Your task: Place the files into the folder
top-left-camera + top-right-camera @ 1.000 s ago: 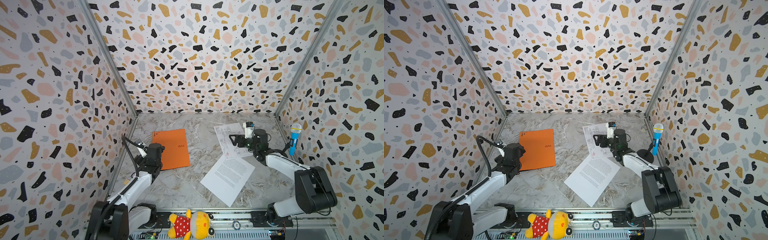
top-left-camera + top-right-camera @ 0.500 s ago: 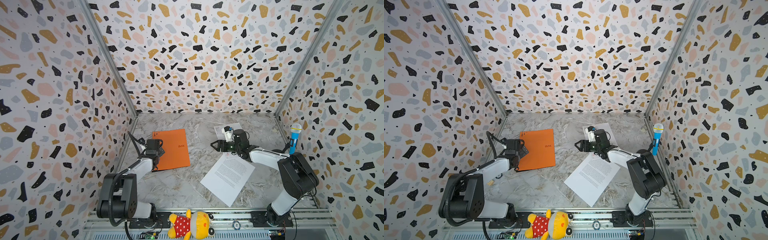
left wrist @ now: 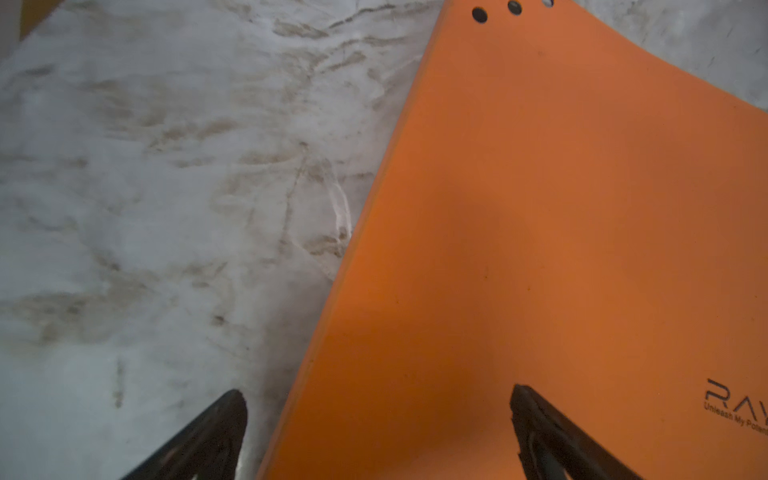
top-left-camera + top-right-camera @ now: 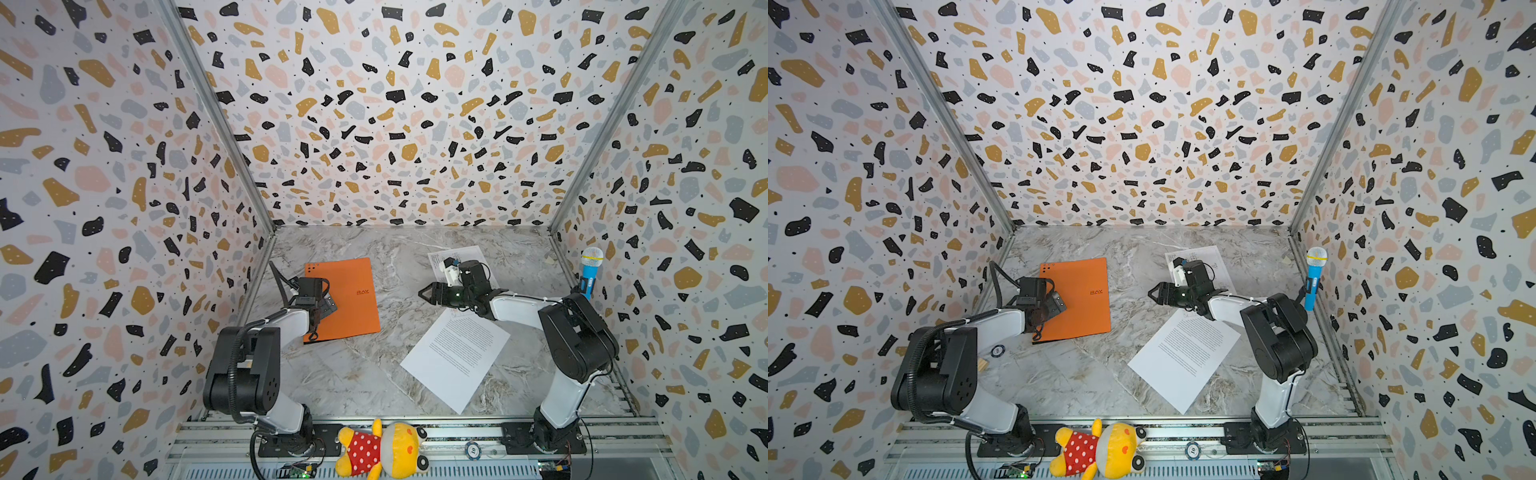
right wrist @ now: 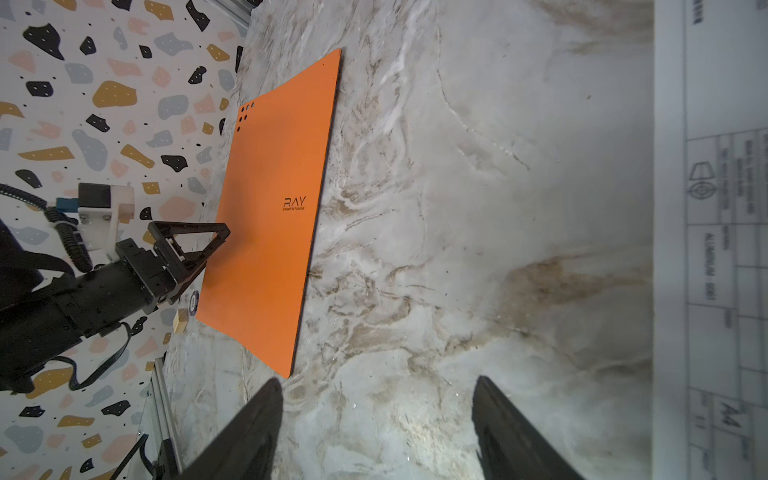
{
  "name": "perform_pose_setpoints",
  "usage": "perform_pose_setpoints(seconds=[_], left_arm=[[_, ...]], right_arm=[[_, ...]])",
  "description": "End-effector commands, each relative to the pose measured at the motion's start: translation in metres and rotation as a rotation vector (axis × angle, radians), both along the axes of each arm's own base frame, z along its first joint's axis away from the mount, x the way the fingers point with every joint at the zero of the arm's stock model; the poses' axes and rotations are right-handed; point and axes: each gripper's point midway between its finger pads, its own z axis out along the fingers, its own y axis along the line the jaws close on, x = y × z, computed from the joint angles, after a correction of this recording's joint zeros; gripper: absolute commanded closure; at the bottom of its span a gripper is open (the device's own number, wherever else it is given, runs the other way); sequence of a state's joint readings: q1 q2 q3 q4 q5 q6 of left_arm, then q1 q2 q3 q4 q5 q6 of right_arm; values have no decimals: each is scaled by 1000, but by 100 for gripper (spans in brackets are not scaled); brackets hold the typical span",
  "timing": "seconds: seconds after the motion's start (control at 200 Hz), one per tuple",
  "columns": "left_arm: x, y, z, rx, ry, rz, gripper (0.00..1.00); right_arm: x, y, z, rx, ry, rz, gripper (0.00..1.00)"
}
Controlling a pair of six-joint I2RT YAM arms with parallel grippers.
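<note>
The orange folder [image 4: 345, 297] [image 4: 1077, 299] lies shut on the marble table, at the left in both top views. My left gripper [image 4: 326, 305] [image 3: 376, 390] is open and straddles the folder's [image 3: 561, 208] left edge, one finger over the marble and one over the cover. The text file [image 4: 457, 357] [image 4: 1183, 357] lies flat at the front right. The drawing file [image 4: 465, 254] [image 5: 715, 249] lies behind it, partly under my right arm. My right gripper [image 4: 424, 293] [image 5: 378, 381] is open over bare marble between the files and the folder [image 5: 270, 216], with nothing between its fingers.
A blue toy microphone [image 4: 590, 270] stands against the right wall. A yellow plush toy [image 4: 382, 449] lies on the front rail. A small round disc [image 4: 997, 350] and a small wooden block [image 4: 982, 365] sit by the left arm. Patterned walls close three sides.
My right gripper has swung left off the drawing file to bare marble and its jaws have narrowed a little. My left gripper has moved onto the folder's left edge.
</note>
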State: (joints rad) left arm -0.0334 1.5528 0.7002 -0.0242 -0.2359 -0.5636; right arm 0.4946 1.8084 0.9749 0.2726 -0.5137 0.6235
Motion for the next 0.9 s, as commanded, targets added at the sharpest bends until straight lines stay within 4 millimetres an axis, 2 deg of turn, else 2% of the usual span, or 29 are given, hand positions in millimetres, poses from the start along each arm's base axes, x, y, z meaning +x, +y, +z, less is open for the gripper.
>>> perform_pose_setpoints(seconds=[0.0,0.16,0.395,0.671,0.891], left_arm=[[7,-5,2,-23,-14,-40,0],[14,-24,0,-91,-28,-124,8],[21,-45,-9,-147,-15,-216,8],[36,-84,-2,-120,-39,-342,9],[46,-113,3,-119,-71,-418,10]], right_arm=[[2,11,9,10,-18,37,28],[8,12,-3,-30,10,46,29],[12,14,-13,-49,20,52,30],[17,19,-20,-40,35,62,31],[22,15,-25,-53,43,41,31]])
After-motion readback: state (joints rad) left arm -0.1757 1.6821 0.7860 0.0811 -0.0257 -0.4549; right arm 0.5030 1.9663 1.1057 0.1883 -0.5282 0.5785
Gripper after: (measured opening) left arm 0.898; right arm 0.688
